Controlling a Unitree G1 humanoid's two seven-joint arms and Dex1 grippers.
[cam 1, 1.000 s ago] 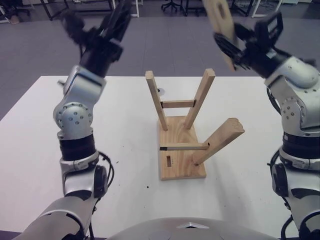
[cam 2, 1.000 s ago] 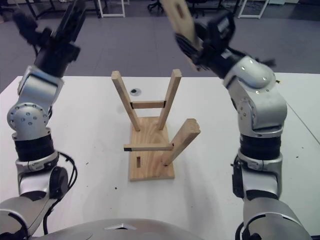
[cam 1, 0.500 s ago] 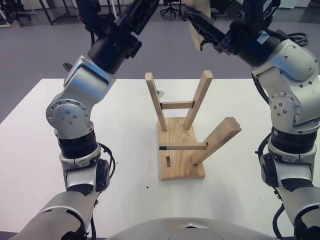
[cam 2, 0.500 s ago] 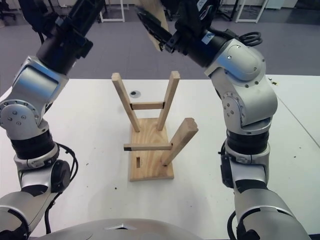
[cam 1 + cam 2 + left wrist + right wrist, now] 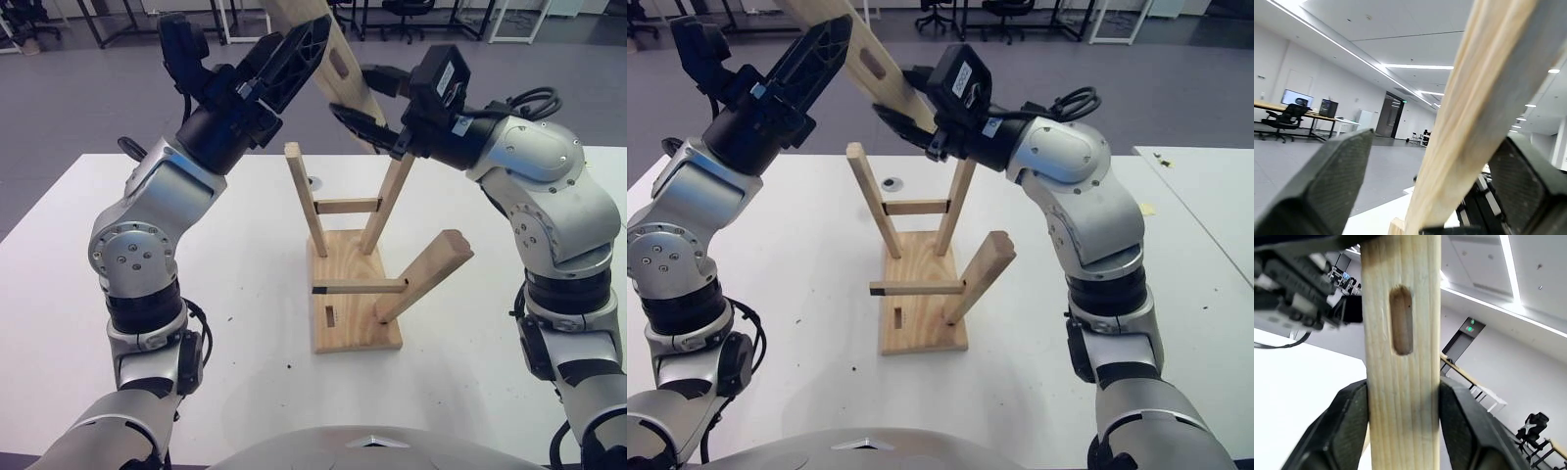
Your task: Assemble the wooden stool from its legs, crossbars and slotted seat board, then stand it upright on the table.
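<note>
Right pincer [image 5: 364, 116] is clamping tightly on a slotted leg [image 5: 1400, 377], holding it aslant above the half-built stool [image 5: 345, 262], which is sitting upside down on the counter [image 5: 235, 294]. Left pincer [image 5: 1427, 181] is gaping wide around the leg's upper end, possibly touching one side.

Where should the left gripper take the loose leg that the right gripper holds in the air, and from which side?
Grip the loose leg on its upper stretch, above the slot, coming from the robot's left. The right gripper clamps the lower end, so only the upper part is free, and its flat, parallel sides suit the jaws of the left gripper.
</note>
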